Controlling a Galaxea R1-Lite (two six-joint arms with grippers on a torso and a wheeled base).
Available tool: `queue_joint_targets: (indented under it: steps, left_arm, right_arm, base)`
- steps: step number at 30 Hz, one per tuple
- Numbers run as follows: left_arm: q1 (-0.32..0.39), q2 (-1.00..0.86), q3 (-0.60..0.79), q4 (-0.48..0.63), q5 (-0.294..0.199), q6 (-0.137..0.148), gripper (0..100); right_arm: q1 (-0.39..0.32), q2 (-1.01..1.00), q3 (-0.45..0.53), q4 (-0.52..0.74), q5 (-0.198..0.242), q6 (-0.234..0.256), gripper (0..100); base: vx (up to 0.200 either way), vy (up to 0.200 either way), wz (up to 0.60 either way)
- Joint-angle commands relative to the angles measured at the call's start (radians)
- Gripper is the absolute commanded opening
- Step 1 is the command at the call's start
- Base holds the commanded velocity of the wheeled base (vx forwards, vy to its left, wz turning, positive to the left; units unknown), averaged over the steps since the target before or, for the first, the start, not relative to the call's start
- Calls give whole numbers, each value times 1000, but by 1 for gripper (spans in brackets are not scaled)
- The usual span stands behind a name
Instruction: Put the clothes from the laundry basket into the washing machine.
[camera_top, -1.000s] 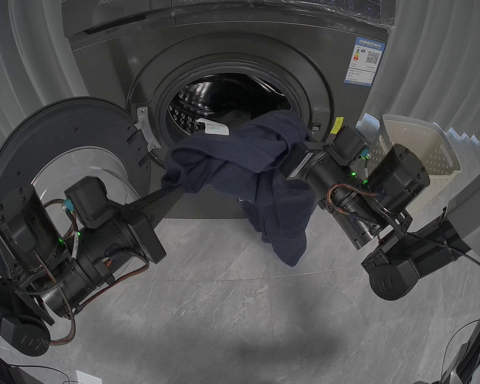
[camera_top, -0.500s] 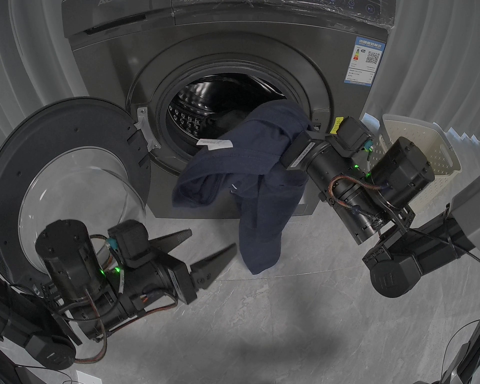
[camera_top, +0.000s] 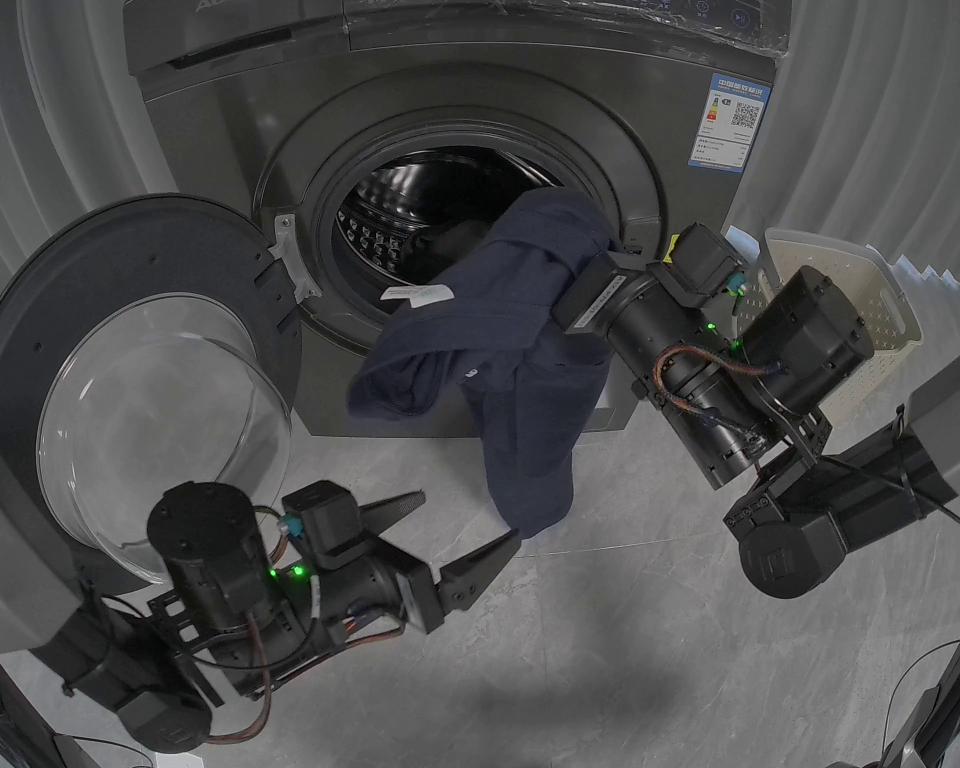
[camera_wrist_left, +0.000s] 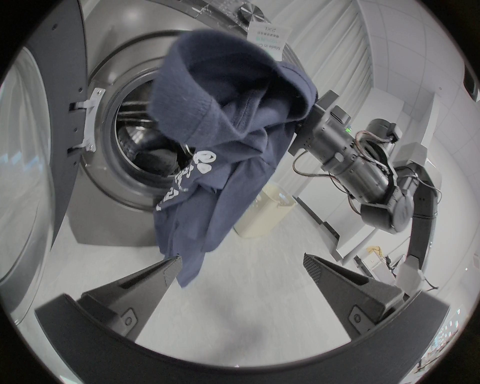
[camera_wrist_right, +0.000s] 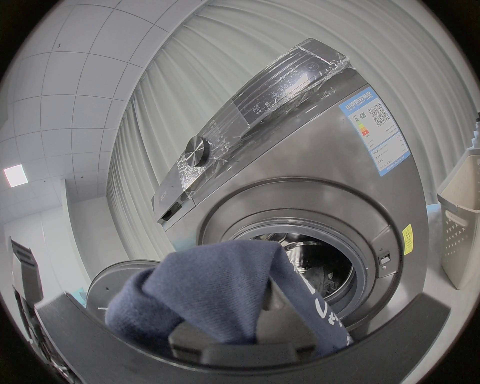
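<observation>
Currently, the right gripper (camera_top: 578, 283) is clamping a navy garment (camera_top: 500, 340) at the mouth of the washing machine (camera_top: 450, 100). Its fingers are closed on the cloth and are mostly buried under it; in the right wrist view the fabric is draping over the right gripper (camera_wrist_right: 240, 325).

The upper fold of the garment is lying against the right side of the drum opening (camera_top: 400, 215). The remainder is hanging outside, down the front panel, with the lowest corner dangling just above the floor (camera_top: 600, 650). A white label (camera_top: 418, 294) is showing on the fold facing the robot's left. A dark item (camera_top: 452, 240) is lying inside the drum.

The left gripper (camera_top: 450, 535) is hovering low over the floor, in front of the open door (camera_top: 130, 260). Its two fingers are spread wide and are holding nothing. They are pointing toward the hanging end of the garment, near it but apart from it.

The door is standing fully open on the robot's left. The laundry basket (camera_top: 850, 290) is standing on the floor to the right of the machine, behind the right arm; its contents cannot be seen.
</observation>
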Motion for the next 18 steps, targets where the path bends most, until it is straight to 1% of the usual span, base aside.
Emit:
queue_joint_targets:
  steps: [1,2,3,9,10,12,16,17,18]
  left_arm:
    - [36,239,-147,-149,10,37,100]
    - [45,274,-179,-161,10,57,100]
    - [50,289,-196,-163,10,63,100]
    - [58,348,-307,-164,10,68,100]
    - [65,365,-345,-163,9,71,100]
    - [81,381,-387,-163,7,83,100]
    - [108,411,-439,-164,4,122,100]
    - [108,411,-439,-164,4,122,100]
    - [113,423,-463,-163,4,131,100]
  right_arm:
    - [31,-7,-2,2,-4,7,0]
    - [37,-8,1,2,-4,9,0]
    - [37,-8,3,2,-4,9,0]
    - [48,-23,4,5,-4,9,0]
    - [53,-23,6,5,-4,9,0]
    - [59,-23,10,5,-4,11,0]
    - [71,-25,21,5,-5,15,0]
    - [71,-25,21,5,-5,15,0]
    - [76,-25,23,3,-5,20,0]
  base:
    - [0,0,0]
    - [0,0,0]
    - [0,0,0]
    - [0,0,0]
    - [0,0,0]
    - [0,0,0]
    - [0,0,0]
    - [0,0,0]
    - [0,0,0]
